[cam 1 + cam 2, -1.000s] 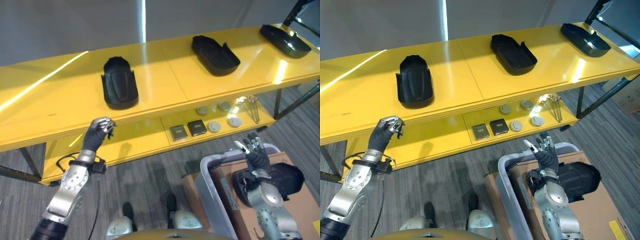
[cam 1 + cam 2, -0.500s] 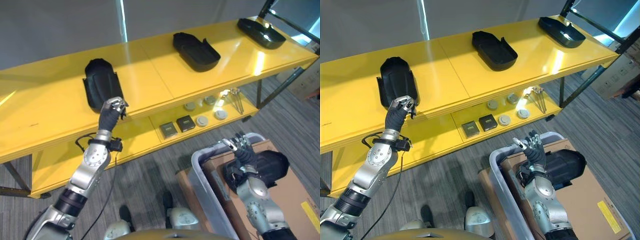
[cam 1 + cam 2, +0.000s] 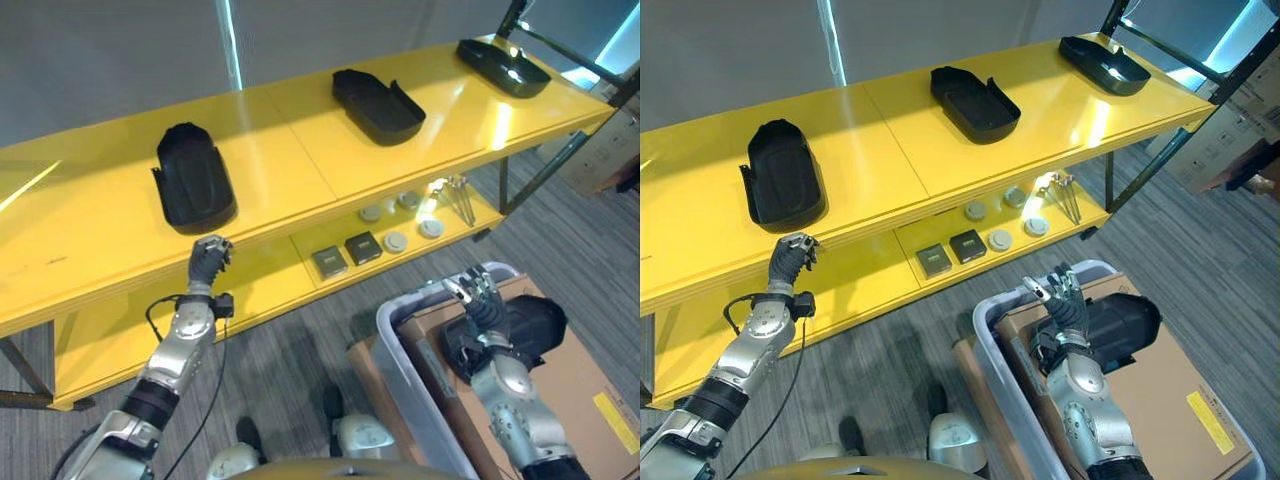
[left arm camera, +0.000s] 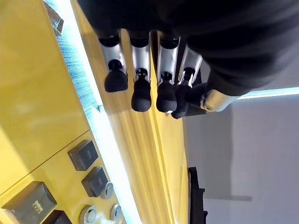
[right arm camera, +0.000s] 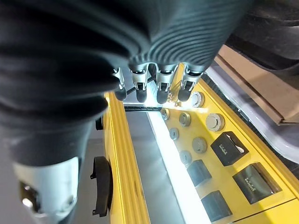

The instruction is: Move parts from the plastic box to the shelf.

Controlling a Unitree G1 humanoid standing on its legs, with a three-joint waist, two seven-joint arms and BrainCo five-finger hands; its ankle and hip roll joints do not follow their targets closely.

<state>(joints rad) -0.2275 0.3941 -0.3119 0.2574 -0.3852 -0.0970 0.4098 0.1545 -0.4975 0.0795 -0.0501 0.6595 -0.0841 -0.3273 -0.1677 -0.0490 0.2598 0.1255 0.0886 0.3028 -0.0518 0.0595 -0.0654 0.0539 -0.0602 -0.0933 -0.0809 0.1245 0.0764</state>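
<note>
Three black moulded parts lie on the yellow shelf's top board (image 3: 300, 170): one at the left (image 3: 195, 190), one in the middle (image 3: 378, 105), one at the far right (image 3: 503, 68). My left hand (image 3: 208, 260) hangs just below the board's front edge, under the left part, fingers curled on nothing, thumb tip by the fingers (image 4: 140, 95). My right hand (image 3: 478, 300) stands over the grey plastic box (image 3: 400, 350), fingers straight and spread. Another black part (image 3: 535, 322) lies in the box, just behind that hand.
The lower shelf level holds four small black boxes (image 3: 345, 255), several round discs (image 3: 395, 241) and a bunch of metal tools (image 3: 460, 198). Brown cardboard (image 3: 590, 400) lines the plastic box. Grey carpet floor (image 3: 290, 350) runs between me and the shelf.
The camera has swung right. My left hand has dropped from the left part's near end to below the shelf's front edge. The right hand stays over the box.
</note>
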